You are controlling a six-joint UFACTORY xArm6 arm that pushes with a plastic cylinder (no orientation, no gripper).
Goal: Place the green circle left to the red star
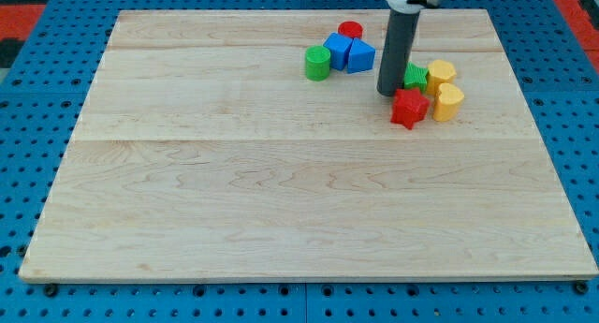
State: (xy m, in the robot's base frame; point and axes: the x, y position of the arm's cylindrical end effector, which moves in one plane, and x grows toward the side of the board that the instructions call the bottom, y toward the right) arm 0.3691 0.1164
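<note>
The green circle (pixel 317 63) is a short green cylinder near the view's top centre, touching the left of a blue block. The red star (pixel 409 108) lies to its right and lower, well apart from it. My tip (pixel 387 92) stands just up and left of the red star, close to it, and right of the green circle. The dark rod partly hides a green block (pixel 415 77) behind it.
A red cylinder (pixel 350 30) and two blue blocks (pixel 349 53) cluster right of the green circle. Two yellow blocks (pixel 445 87) sit right of the red star. The wooden board (pixel 281 192) lies on a blue pegboard.
</note>
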